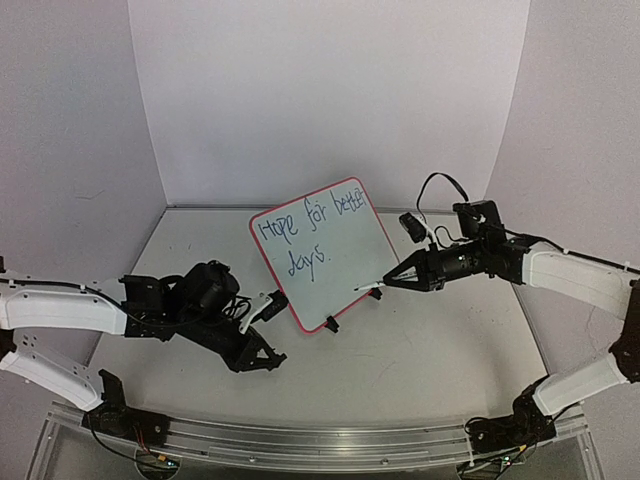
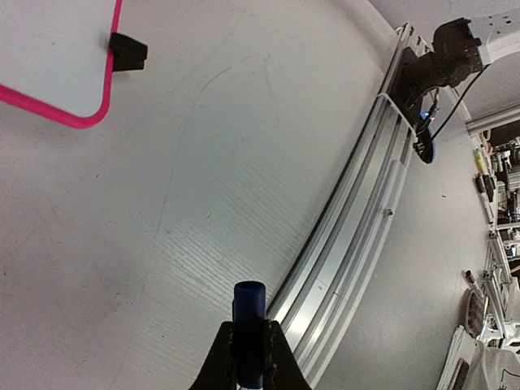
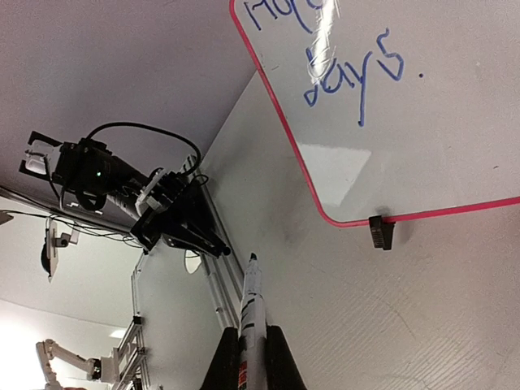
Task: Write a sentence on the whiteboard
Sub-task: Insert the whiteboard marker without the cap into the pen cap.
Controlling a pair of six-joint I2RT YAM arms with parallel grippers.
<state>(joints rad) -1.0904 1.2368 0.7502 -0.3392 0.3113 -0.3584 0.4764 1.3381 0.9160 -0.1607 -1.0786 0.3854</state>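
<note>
Blue cap [image 2: 249,299] clenched in the jaws of your left gripper [image 2: 250,331], low over the table [image 1: 440,350]. Centre: whiteboard [image 1: 345,270] stands tilted on black clip feet [image 1: 332,323], the sentence [image 1: 310,222] in blue across it. Your right gripper [image 3: 252,335]: jaws grasping a white marker [image 3: 253,296], tip just beside the board's lower edge.

Top cam sits high behind, looking down over the whole table [image 1: 430,350]; wrist cams sit low and close, both catching the bottom edge of the whiteboard [image 1: 330,262] [image 2: 49,49] [image 3: 431,138].

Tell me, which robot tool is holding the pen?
The right tool grips the white marker, its dark tip pointing toward the whiteboard. The left tool only pinches a short blue piece, likely the cap.
</note>
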